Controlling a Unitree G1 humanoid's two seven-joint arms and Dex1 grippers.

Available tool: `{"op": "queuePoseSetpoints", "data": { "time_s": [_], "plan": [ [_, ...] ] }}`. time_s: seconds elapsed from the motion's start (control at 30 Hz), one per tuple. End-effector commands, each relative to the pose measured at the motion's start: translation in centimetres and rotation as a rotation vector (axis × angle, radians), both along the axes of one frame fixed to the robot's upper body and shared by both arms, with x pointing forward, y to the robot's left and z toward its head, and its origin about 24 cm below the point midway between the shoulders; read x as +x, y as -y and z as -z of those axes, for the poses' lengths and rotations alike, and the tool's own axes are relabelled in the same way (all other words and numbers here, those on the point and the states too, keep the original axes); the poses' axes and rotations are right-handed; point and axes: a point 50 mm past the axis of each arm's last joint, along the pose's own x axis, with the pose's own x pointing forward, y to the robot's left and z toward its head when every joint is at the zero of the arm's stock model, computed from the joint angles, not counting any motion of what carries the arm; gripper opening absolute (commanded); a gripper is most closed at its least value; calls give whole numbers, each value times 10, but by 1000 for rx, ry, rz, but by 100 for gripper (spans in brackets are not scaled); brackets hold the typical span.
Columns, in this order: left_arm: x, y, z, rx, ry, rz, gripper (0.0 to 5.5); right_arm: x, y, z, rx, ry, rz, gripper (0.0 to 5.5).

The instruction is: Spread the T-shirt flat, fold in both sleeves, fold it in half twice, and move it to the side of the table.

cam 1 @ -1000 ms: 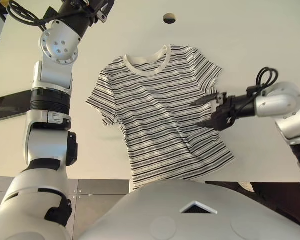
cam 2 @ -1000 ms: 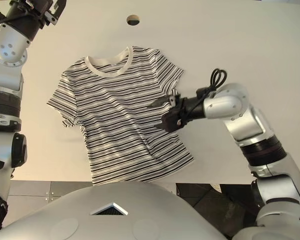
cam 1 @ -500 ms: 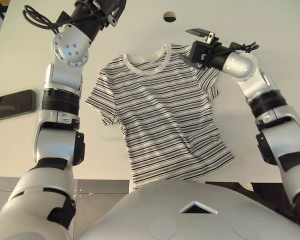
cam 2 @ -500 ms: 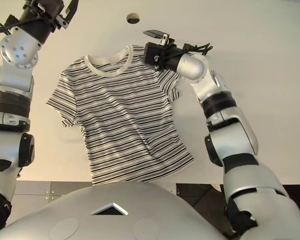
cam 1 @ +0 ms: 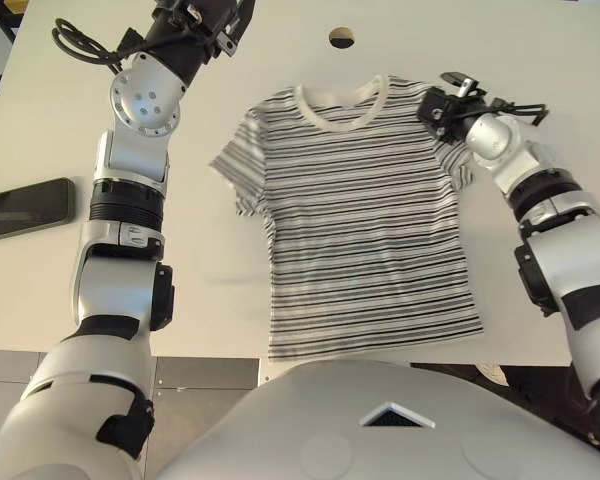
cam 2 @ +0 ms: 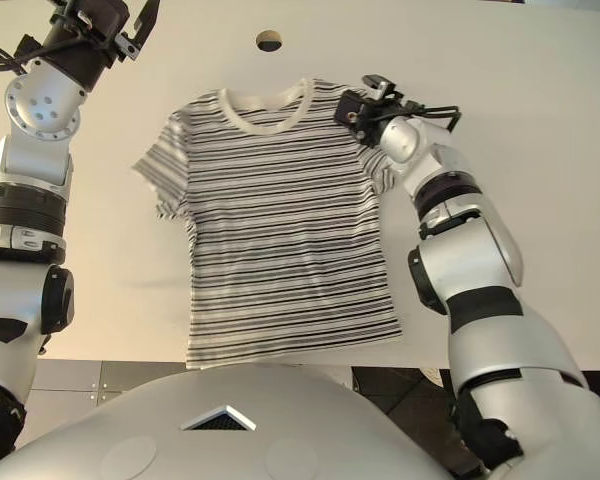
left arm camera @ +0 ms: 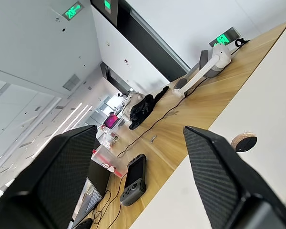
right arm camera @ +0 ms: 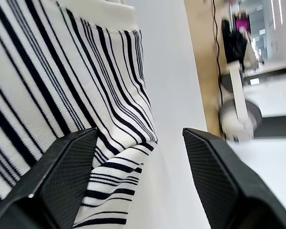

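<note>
- One T-shirt [cam 1: 365, 220] is lying flat on one table [cam 1: 580, 60], its collar pointing at the one round hole [cam 1: 341, 38] and its long axis running from that hole toward the near edge.
- It is showing black-and-white stripes, a white collar and both sleeves spread.
- Of the two grippers, the right gripper [right arm camera: 138, 136] is standing wide over the shoulder right of the hole.
- The left gripper [left arm camera: 139, 131] is gaping wide left of the hole, holding nothing.

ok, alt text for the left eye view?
A striped T-shirt lies spread flat on a white table, collar away from the robot. The right claw sits at its shoulder on the robot's right, the left arm stands beside the other sleeve, and a black phone lies far left.
</note>
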Motion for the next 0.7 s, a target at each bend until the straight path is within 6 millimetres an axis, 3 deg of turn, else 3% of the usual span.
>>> {"op": "queuePoseSetpoints", "data": {
  "time_s": [0.03, 0.1, 0.2, 0.3, 0.37, 0.4, 0.47, 0.53, 0.7],
  "plan": [
    [-3, -12, 12, -11, -57, -39, 339, -18, 35, 22, -89, -123, 108, 331],
    [-4, -17, 17, -20, -80, -61, 339, -8, 29, 7, -27, -68, 90, 331],
    [-4, -24, 23, -78, -119, -98, 339, 8, 4, -22, 220, 58, 31, 331],
    [-9, -34, 41, -209, -239, -132, 339, 23, -11, -86, 494, 430, -42, 331],
    [-16, -45, 56, -240, -372, -142, 339, 23, -12, -116, 650, 598, -78, 331],
    [-18, -49, 60, -253, -412, -151, 339, 22, -12, -123, 699, 630, -89, 331],
    [-24, -58, 70, -329, -515, -173, 339, 20, -11, -136, 1004, 608, -108, 331],
    [-29, -62, 78, -388, -615, -169, 339, 17, -9, -143, 1164, 599, -148, 331],
    [-50, -61, 100, -363, -802, -120, 323, 9, -17, -148, 1228, 553, -268, 334]
  ]
}}
